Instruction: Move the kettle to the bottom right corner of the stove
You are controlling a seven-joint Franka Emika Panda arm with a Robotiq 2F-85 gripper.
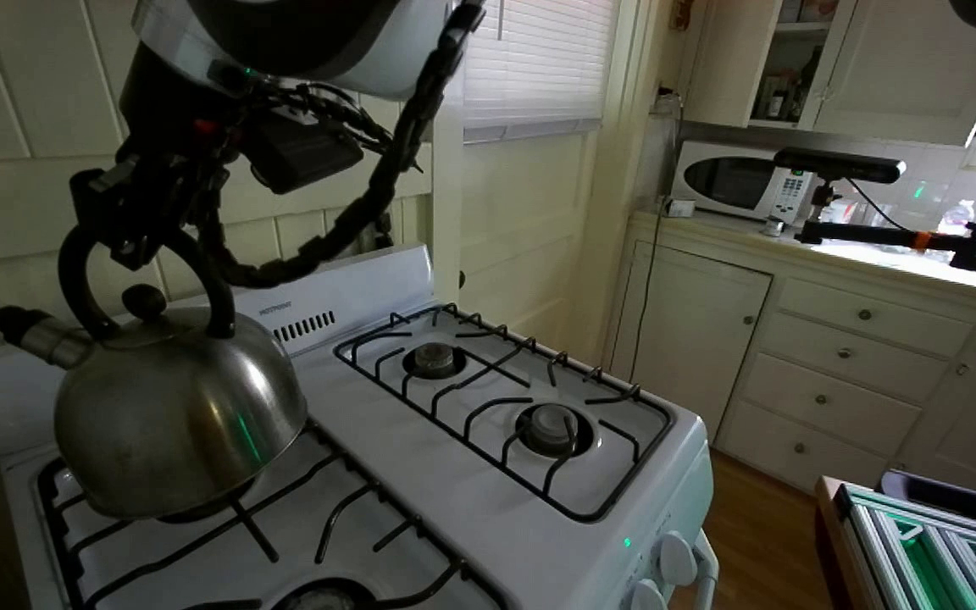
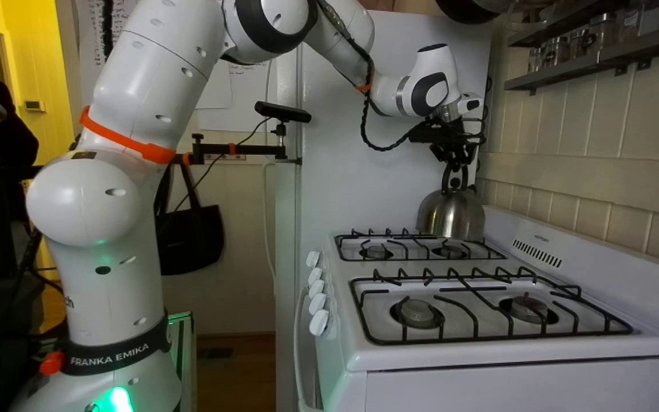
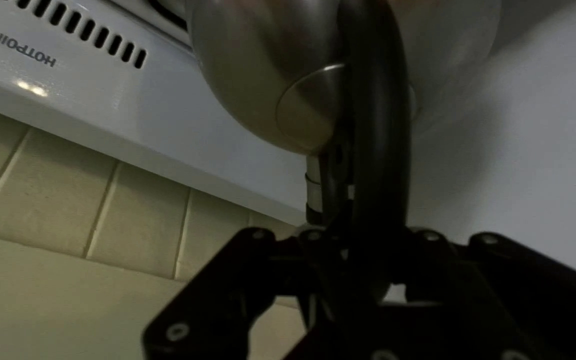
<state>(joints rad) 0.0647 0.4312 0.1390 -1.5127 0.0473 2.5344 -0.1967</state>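
Note:
The shiny steel kettle (image 1: 174,415) hangs just above a back burner, at the fridge side of the stove, in both exterior views (image 2: 451,216). My gripper (image 1: 128,241) is at the top of its black arched handle, shut on it, as also seen in an exterior view (image 2: 456,162). In the wrist view the handle runs up from between the dark fingers (image 3: 358,245), with the kettle body (image 3: 253,75) beyond. The fingertips are too dark there for detail. The white stove (image 1: 420,466) has black grates; its back panel (image 3: 93,92) shows close behind the kettle.
The white fridge (image 2: 386,131) stands beside the stove on the kettle's side. A panelled wall (image 2: 581,177) rises behind, with a shelf of jars (image 2: 598,54) above. Raised black grates (image 2: 478,337) cover the burners. Knobs (image 2: 318,322) line the stove's front.

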